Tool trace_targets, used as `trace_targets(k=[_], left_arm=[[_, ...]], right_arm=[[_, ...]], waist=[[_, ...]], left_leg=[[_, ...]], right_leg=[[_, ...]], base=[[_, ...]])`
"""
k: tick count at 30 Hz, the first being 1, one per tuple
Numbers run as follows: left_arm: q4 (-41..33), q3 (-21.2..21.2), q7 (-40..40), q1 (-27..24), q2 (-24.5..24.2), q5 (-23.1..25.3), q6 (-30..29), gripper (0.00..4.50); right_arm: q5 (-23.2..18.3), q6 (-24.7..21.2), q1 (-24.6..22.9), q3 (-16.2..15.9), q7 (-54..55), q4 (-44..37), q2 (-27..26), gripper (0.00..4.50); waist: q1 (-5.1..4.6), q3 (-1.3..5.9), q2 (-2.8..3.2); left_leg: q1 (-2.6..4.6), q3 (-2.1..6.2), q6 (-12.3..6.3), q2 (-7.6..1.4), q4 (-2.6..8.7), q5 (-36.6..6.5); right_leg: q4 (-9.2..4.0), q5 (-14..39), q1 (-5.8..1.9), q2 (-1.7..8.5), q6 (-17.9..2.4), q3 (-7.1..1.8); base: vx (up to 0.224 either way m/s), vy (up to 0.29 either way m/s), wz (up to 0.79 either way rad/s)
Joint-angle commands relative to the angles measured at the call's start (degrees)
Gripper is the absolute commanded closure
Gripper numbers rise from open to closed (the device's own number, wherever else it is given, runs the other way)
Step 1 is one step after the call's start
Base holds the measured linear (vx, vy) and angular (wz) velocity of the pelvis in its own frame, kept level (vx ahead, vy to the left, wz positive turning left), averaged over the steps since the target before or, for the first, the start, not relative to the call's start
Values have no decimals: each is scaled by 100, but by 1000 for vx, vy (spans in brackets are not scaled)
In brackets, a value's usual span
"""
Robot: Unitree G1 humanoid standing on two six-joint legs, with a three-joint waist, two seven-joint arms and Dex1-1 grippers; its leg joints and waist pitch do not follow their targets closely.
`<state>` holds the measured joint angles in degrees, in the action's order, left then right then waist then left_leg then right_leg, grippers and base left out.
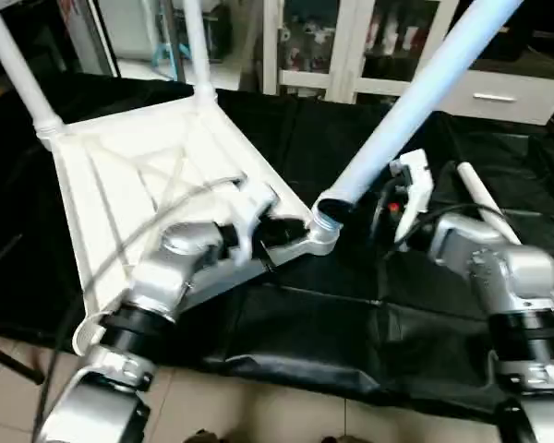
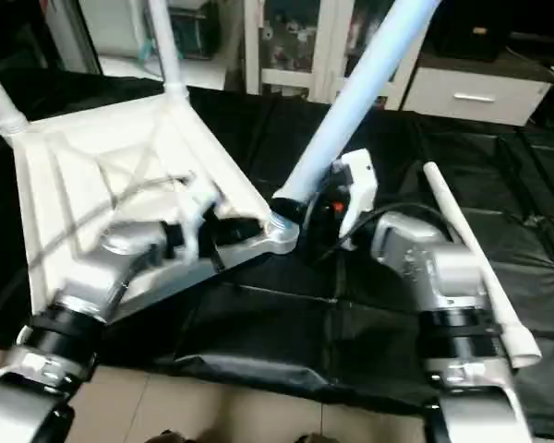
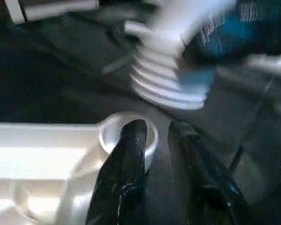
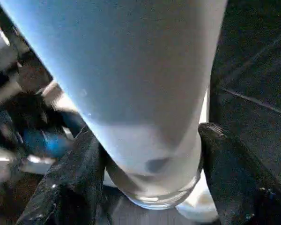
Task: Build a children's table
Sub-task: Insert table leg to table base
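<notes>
Upturned white table top on black work table, near corner socket pinched by left gripper. Tilted leg clamped in right gripper, threaded end just above that socket.

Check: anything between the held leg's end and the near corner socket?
Nothing. In the left eye view the leg end sits right beside the socket, not seated; the left wrist view shows the socket open, the leg's threaded end just past it.
</notes>
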<state>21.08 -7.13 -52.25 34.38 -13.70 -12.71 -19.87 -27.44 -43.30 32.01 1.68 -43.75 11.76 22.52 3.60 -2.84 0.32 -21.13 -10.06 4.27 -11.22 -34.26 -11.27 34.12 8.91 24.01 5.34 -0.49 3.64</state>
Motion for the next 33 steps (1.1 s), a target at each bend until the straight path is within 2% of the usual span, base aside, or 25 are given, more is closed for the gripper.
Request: trace_targets(k=[1,2,3,4,5,8,12,13,14,15,18,19,22,24,25,28,30,31,32,33], left_arm=[[-243,397,-294,130,-101,-538,-273,314],[-243,397,-294,130,-101,-538,-273,308],[-342,607,-404,183,-113,-851,-455,295],[-362,642,-419,191,-115,-905,-489,295],[-580,731,-565,257,-133,-1214,-851,282],[-802,734,-683,343,-62,-1491,-1169,263],[-695,672,-537,507,183,-1520,-1230,229],[-681,650,-523,523,206,-1520,-1247,229],[-698,622,-534,545,259,-1583,-1334,208],[-704,618,-539,547,267,-1597,-1353,199],[-943,754,-459,584,429,-2046,-1788,189],[-980,734,-390,602,482,-2042,-1827,165],[-984,697,-396,603,503,-2002,-1829,151],[-1036,713,-467,590,526,-2083,-1879,119],[-1236,749,-663,535,527,-2376,-2123,119],[-1447,757,-846,467,474,-2685,-2417,104],[-1521,756,-903,441,446,-2801,-2528,77],[-1591,731,-927,412,418,-2845,-2602,69],[-1660,644,-960,364,372,-2800,-2628,52],[-1667,629,-966,357,365,-2788,-2631,52]], right_arm=[[124,-207,1,-215,-238,-210,296,189],[124,-207,1,-215,-238,-210,296,189],[197,-284,4,-362,-324,-252,437,189],[203,-300,4,-386,-335,-263,461,189],[232,-409,-7,-559,-452,-399,614,189],[271,-498,-17,-788,-613,-634,761,189],[231,-582,-39,-1067,-804,-1009,829,189],[220,-602,-44,-1111,-831,-1079,839,189],[188,-657,-53,-1188,-862,-1216,839,189],[182,-668,-54,-1200,-865,-1237,838,189],[218,-685,-64,-1283,-879,-1316,828,189],[233,-692,-66,-1331,-891,-1365,828,189],[236,-704,-68,-1360,-900,-1397,823,189],[229,-715,-69,-1382,-928,-1413,827,189],[234,-720,-65,-1405,-945,-1414,824,189],[245,-716,-51,-1406,-934,-1389,807,189],[246,-716,-43,-1401,-927,-1375,797,189],[258,-704,-38,-1405,-928,-1365,799,189],[265,-693,-33,-1407,-935,-1354,800,190],[265,-693,-33,-1406,-936,-1353,799,190]], waist=[[30,388,-38],[28,383,-42],[19,376,-36],[13,382,-40],[19,384,-53],[34,388,-46],[57,390,-59],[62,393,-59],[65,390,-43],[65,391,-51],[75,396,-62],[67,393,-34],[76,400,-41],[93,404,-39],[96,409,-39],[123,412,-44],[133,404,-50],[133,400,-72],[136,386,-47],[133,384,-47]], left_leg=[[53,-19,-194,-120,399,-791],[47,-16,-180,-119,401,-793],[44,-9,-166,-127,409,-857],[52,-14,-142,-118,401,-854],[52,-9,-155,-129,402,-817],[53,-11,-182,-137,392,-685],[42,-16,-309,-135,372,-572],[46,-14,-307,-135,370,-577],[48,-12,-290,-137,371,-601],[48,-12,-283,-134,371,-604],[46,-15,-225,-128,364,-624],[47,-14,-219,-126,366,-646],[54,-9,-228,-128,362,-653],[54,-6,-238,-130,358,-593],[58,-13,-224,-129,354,-576],[58,-20,-234,-137,347,-500],[50,-18,-259,-119,347,-542],[50,-20,-265,-124,352,-562],[62,-17,-212,-132,358,-682],[61,-15,-190,-130,362,-718]], right_leg=[[-313,1013,-361,241,-1347,-198],[-315,1035,-364,236,-1340,-198],[-330,1116,-355,240,-1304,-198],[-315,1121,-360,234,-1307,-195],[-311,1079,-362,236,-1333,-197],[-279,882,-368,233,-1376,-201],[-284,757,-380,231,-1402,-207],[-286,775,-380,233,-1392,-207],[-286,815,-380,234,-1370,-209],[-288,828,-382,232,-1361,-211],[-278,839,-380,230,-1387,-212],[-290,849,-376,221,-1379,-209],[-294,849,-380,217,-1358,-207],[-283,764,-383,218,-1361,-207],[-265,729,-386,221,-1380,-209],[-237,549,-380,221,-1506,-212],[-245,620,-387,209,-1451,-211],[-263,694,-385,213,-1424,-212],[-283,946,-372,216,-1345,-212],[-289,1021,-372,212,-1315,-211]], base=[[0,0,0],[0,0,0],[0,0,0],[0,0,0],[0,0,0],[0,0,0],[0,0,0],[0,0,0],[0,0,0],[0,0,0],[0,0,0],[0,0,0],[0,0,0],[0,0,0],[0,0,0],[0,0,0],[0,0,0],[0,0,0],[0,0,0],[0,0,0]])
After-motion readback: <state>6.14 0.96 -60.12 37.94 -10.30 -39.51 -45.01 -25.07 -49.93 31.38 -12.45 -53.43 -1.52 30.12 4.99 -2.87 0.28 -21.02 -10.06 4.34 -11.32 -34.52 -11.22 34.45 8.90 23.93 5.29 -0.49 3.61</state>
